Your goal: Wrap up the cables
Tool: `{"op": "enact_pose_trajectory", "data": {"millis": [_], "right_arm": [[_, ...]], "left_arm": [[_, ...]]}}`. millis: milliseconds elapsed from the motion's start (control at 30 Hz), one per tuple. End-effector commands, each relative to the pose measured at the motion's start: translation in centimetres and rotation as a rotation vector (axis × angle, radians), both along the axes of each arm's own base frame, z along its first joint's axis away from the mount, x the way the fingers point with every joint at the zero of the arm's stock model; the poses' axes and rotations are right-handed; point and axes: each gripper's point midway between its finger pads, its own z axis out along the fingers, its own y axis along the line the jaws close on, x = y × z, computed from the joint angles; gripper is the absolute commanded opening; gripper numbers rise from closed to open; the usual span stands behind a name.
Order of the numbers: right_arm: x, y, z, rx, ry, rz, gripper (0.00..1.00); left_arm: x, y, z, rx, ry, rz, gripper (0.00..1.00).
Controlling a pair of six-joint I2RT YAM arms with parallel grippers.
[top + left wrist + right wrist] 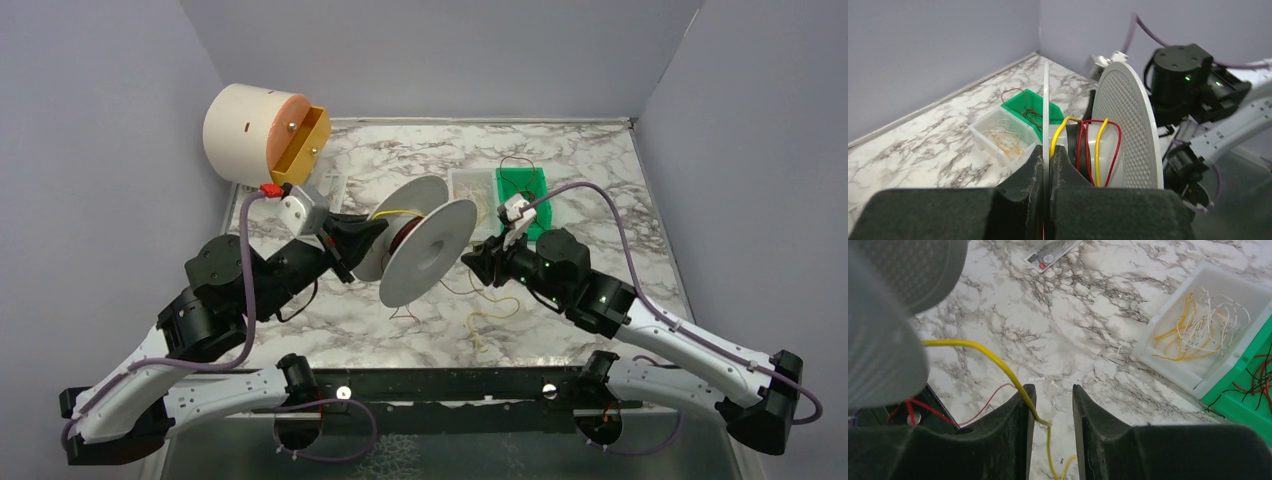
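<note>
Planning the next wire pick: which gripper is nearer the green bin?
Right. The right gripper sits close by the green bin's near side; the left gripper is across the spool, clamping its flange.

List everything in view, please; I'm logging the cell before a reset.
spool: one, white-grey, held up mid-table
wound cables: few turns, yellow and red, on spool hub
yellow cable: one, from spool through right fingers
red cable: one, trailing below spool
white bin: one, yellow and pale wires inside
green bin: one, beside white bin
drum: one, white, orange face, back left
card: one, on table
left gripper: black, clamping spool flange
right gripper: black, open
</note>
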Motion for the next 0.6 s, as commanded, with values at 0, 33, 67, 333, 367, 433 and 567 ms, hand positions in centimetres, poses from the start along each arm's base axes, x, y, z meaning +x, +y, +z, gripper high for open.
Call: {"op": "enact_pose_trajectory", "data": {"millis": [0,33,67,333,367,433,567], "right_arm": [[-1.1,-0.1,0.1,0.034,-0.011,0.047,0.41],[-1.3,-0.2,0.0,0.041,-0.012,0.05,0.44],[-1.5,-0.4,0.0,0.048,-0.014,0.054,0.47],[-2.6,-2.4,0.2,0.104,0.001,0.007,0.64],[-2.5,-2.6,0.0,0.104,0.005,-0.005,0.69],[-2.3,-2.9,-0.5,0.09,0.016,-0.027,0.73],[-1.2,-3.4,-1.7,0.036,0.043,-0.095,0.74]], "left_arm": [[1.2,3.3,6.9,-0.266,-0.052,0.154,0.0],[1.3,3.5,7.3,-0.283,-0.051,0.164,0.0],[1.4,3.8,7.6,-0.297,-0.052,0.172,0.0],[1.9,4.7,8.8,-0.359,-0.055,0.224,0.0],[1.9,4.7,8.9,-0.365,-0.057,0.226,0.0],[1.9,4.6,9.2,-0.371,-0.06,0.224,0.0],[2.1,4.7,9.6,-0.372,-0.064,0.234,0.0]]}}
